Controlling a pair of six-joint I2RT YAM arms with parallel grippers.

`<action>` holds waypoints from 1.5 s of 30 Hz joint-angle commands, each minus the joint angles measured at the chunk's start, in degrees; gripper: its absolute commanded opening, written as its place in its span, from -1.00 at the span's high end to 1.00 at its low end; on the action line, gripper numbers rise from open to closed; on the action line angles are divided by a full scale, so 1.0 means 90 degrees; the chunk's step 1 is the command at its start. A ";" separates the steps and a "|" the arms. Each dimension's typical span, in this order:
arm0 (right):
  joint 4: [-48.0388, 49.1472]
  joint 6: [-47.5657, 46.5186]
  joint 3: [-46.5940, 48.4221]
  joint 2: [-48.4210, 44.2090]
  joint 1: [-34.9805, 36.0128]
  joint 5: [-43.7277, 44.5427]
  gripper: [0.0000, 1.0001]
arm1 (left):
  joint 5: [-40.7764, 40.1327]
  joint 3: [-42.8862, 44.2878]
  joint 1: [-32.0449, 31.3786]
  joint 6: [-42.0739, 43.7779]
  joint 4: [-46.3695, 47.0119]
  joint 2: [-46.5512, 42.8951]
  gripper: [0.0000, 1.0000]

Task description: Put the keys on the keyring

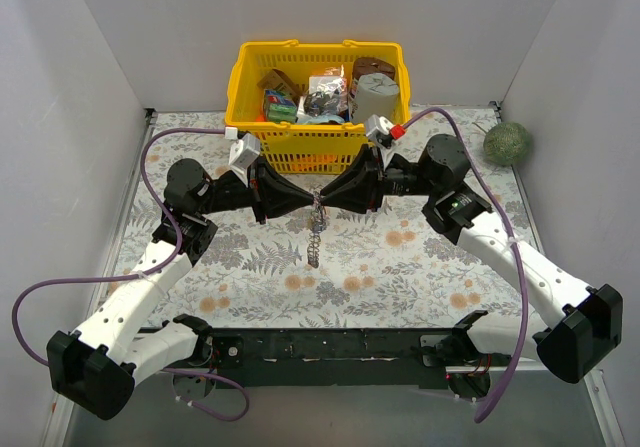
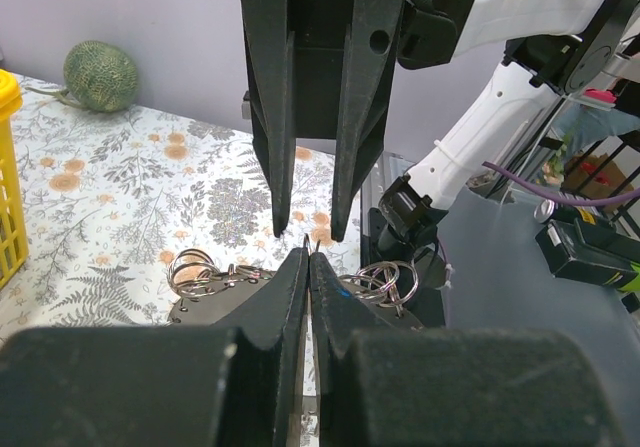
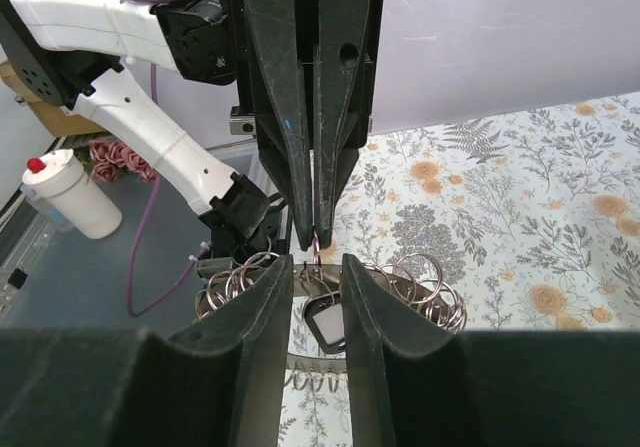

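Note:
The keyring [image 1: 316, 229] hangs over the table's middle between my two grippers. It is a flat toothed metal ring [image 3: 405, 285] with several small split rings [image 2: 192, 270] through its rim. My left gripper [image 2: 307, 254] is shut on a thin wire loop at the keyring's top edge; it shows opposite in the right wrist view [image 3: 315, 235]. My right gripper [image 3: 315, 267] is open, its fingers either side of that loop without touching, tips meeting the left gripper's. A key with a black head [image 3: 325, 323] hangs from the keyring between the right fingers. A blue key shows.
A yellow basket [image 1: 258, 75] full of packets and a cup stands at the back, just behind the grippers. A green ball [image 1: 507, 143] lies at the back right. The floral cloth [image 1: 400, 257] covers the table.

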 commanded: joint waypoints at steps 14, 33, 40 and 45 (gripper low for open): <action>0.0671 0.0317 -0.0205 0.0144 0.0260 0.0104 0.69 | 0.0045 -0.0008 -0.0036 -0.0103 0.0375 -0.0168 1.00; -0.2430 -0.1409 0.1034 0.0407 0.0250 0.0729 0.97 | 0.0036 0.0206 -0.0026 0.0588 -0.0639 -0.0246 0.54; -0.4834 -0.2991 0.2167 0.0934 0.0230 0.0759 0.97 | 0.0016 0.0656 -0.0026 0.1127 -0.1713 -0.0090 -0.30; -0.6414 -0.4025 0.2967 0.1296 0.0230 0.0603 0.97 | 0.0104 0.1037 -0.0026 0.1517 -0.2358 0.0106 -0.74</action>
